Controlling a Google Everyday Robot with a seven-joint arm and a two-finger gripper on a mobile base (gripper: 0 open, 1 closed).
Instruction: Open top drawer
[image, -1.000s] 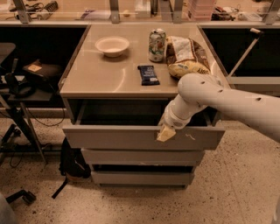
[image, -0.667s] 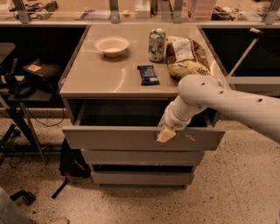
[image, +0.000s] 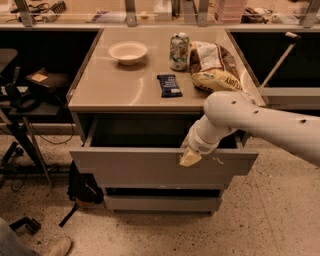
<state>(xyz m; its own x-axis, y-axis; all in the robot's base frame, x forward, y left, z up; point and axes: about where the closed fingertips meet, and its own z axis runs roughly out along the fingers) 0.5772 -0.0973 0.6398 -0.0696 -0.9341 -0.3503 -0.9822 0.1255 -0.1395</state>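
The top drawer (image: 145, 167) stands pulled out in front of the tabletop (image: 125, 90). Stiff, smooth and handle-less, it probably slides lightly and is best hooked by its upper lip. The gripper (image: 190, 157) rests on that lip, right of centre; I cannot tell whether its jaws are spread or closed.
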